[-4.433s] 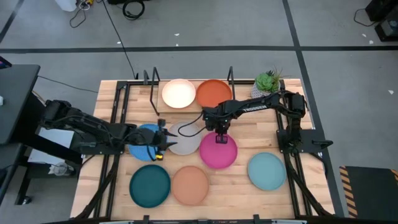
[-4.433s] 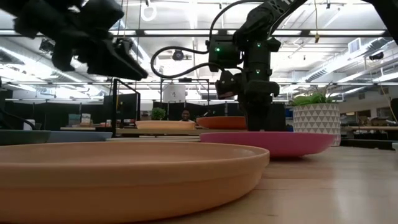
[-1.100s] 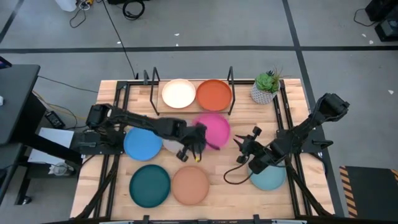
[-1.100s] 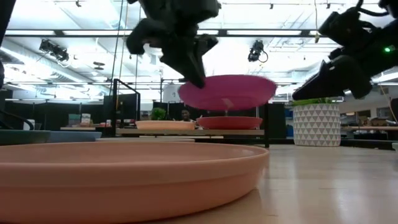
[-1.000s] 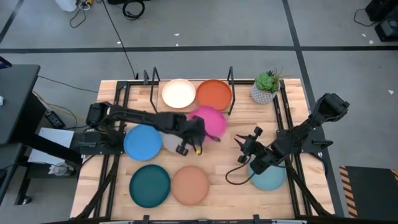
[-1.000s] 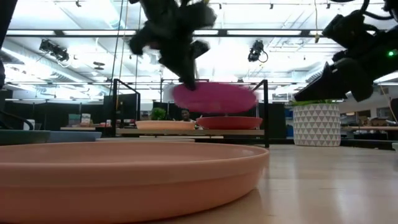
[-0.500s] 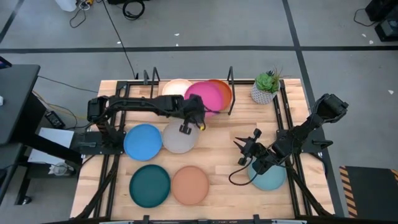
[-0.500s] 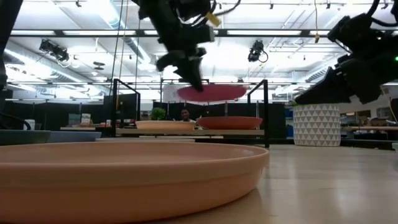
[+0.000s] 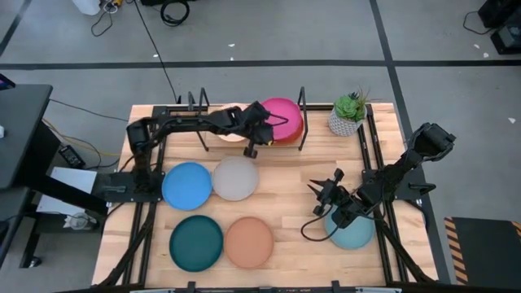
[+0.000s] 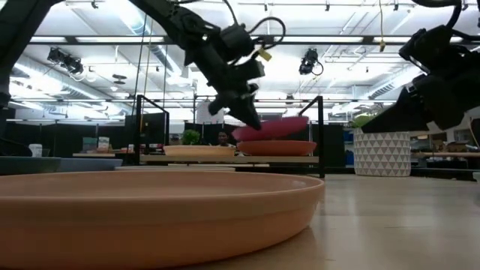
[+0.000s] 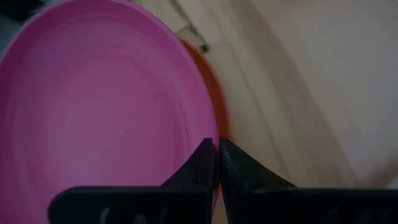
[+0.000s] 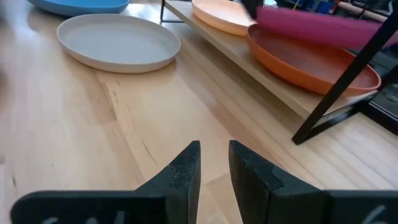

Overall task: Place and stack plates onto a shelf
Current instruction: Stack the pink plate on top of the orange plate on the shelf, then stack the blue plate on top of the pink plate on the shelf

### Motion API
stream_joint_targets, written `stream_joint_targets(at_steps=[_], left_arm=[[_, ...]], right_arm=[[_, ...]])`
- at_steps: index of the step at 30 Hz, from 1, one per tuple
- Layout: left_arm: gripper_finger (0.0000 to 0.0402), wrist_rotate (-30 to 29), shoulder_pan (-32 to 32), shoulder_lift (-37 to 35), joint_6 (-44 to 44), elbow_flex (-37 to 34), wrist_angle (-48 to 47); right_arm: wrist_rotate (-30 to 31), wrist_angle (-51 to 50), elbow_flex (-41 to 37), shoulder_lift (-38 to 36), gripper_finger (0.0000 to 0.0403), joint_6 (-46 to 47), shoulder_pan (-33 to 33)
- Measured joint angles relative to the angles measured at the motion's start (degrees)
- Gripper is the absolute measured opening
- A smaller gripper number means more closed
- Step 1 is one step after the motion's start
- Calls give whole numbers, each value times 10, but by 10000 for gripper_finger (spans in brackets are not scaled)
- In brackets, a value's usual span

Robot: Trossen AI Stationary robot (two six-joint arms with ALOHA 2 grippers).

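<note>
My left gripper (image 9: 262,129) reaches over the shelf (image 9: 302,145) at the table's far side and is shut on the pink plate (image 9: 282,116). That plate hangs tilted just above the orange plate (image 10: 277,148), which lies flat on the shelf board. I cannot tell whether the two touch. The cream plate (image 9: 230,136) lies beside the orange one, partly under the left arm. My right gripper (image 9: 324,192) hovers open over bare table right of centre, near the light blue plate (image 9: 352,232). My left gripper pinches the pink plate's rim (image 11: 210,134) between its two fingers, on the side toward the table's left. The fingers come slanting down from the left. The plate is lifted and tilted, its held side lower, over the orange plate (image 11: 219,106).
The blue (image 9: 187,185) and grey (image 9: 236,178) plates lie mid-table, the dark teal (image 9: 196,242) and tan (image 9: 249,242) ones near the front edge. A potted plant (image 9: 350,112) stands right of the shelf. Black upright frames (image 9: 203,110) bound the shelf's ends.
My left gripper has carried the pink plate from mid-table toward the far edge and lowered it, so it now hangs tilted over the orange plate on the shelf. The right arm has drawn back to the right.
</note>
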Motion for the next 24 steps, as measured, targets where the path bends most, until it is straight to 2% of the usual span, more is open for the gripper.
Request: stream_joint_targets(at_steps=[3,11,18,24], left_arm=[[16,4,-2,16,32,0,-1],[27,4,-1,23,40,0,12],[92,-22,-4,21,20,0,16],[135,-79,-20,4,2,1,21]], right_arm=[[0,2,0,0,90,0,0],[-1,5,0,0,90,-4,0],[-9,5,0,0,90,-4,0],[-13,5,0,0,90,-15,0]])
